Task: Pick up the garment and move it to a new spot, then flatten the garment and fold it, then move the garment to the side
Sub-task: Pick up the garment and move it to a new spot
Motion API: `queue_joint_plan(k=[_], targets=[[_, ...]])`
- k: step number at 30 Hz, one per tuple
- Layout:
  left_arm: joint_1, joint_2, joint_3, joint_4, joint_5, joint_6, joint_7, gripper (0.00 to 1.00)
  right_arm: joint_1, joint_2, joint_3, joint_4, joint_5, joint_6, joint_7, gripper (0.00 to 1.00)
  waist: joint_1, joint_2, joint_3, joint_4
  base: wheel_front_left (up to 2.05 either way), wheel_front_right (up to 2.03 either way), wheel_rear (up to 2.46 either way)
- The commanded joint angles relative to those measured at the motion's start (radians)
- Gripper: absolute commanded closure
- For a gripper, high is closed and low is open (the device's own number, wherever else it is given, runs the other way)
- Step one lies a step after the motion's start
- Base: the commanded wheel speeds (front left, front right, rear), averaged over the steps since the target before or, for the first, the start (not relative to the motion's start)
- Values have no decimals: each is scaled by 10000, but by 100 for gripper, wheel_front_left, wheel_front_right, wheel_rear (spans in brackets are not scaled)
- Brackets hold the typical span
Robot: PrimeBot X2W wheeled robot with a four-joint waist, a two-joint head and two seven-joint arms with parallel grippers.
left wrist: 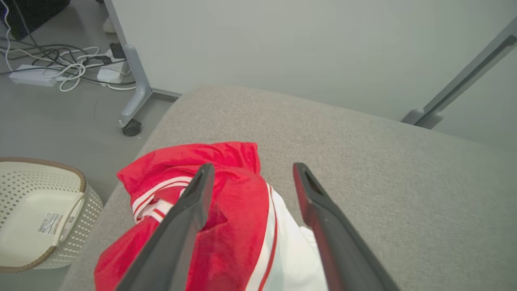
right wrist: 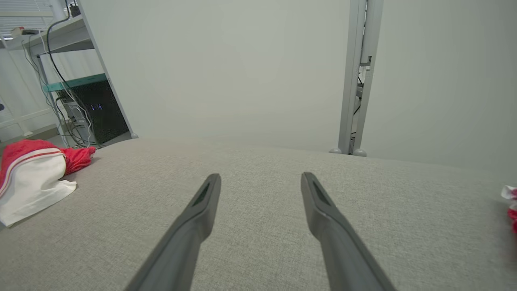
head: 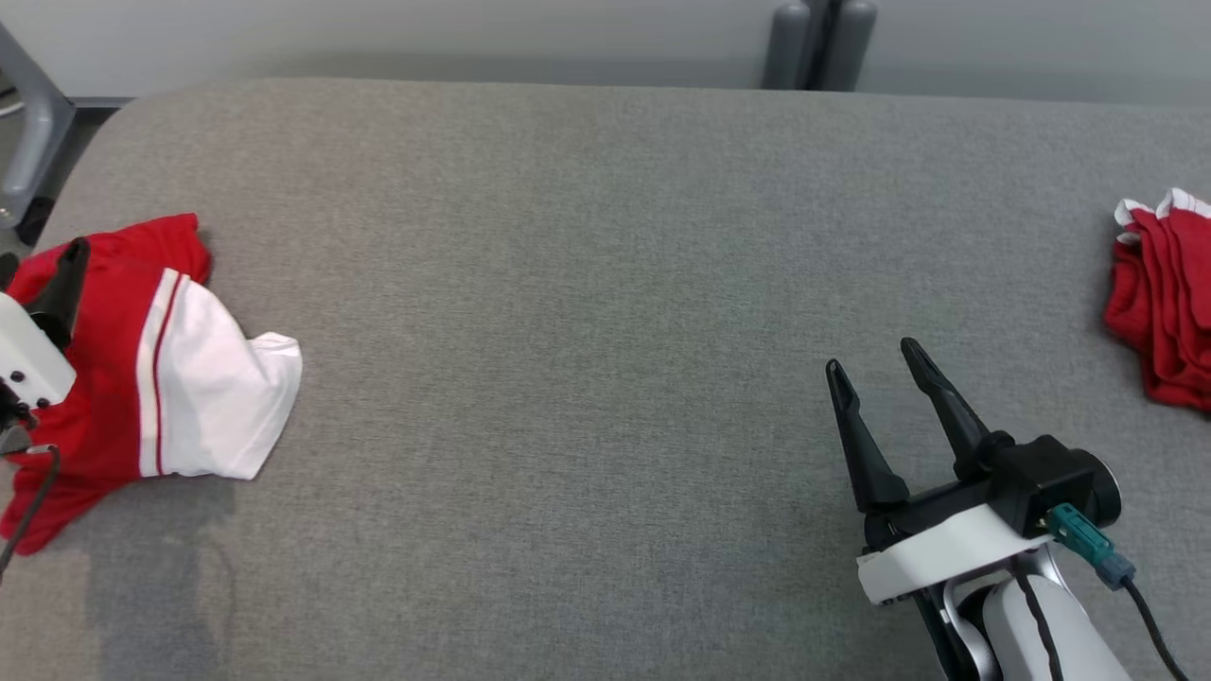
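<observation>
Red-and-white garment [head: 180, 378] lies crumpled at nine o'clock on the grey surface [head: 568, 331], left pincer [left wrist: 253, 167] spread wide right over it. Right pincer [head: 871, 356], also open, hovers empty at four o'clock.

garment [head: 189, 378] | red cloth with a large white panel, thin red and white stripes along the seam between | crumpled into a loose heap, neither flattened nor folded | lying at the far left end of the grey fabric worktop [head: 568, 284], white panel toward the middle, red part toward the edge
</observation>
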Motion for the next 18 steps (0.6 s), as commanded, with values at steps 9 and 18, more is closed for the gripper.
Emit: queue_joint_plan(k=[9,18], targets=[[-659,795,-995,1959,-1338,-3,980,0,-426,-52,23,-206,84,-2,-50,0,0,0,956,-1056,0,0,0],[-616,1155,-1945,2801,-2205,-1,2004,0,-468,-54,7,-357,106,-2,-50,0,0,0,1319,-1270,0,0,0]])
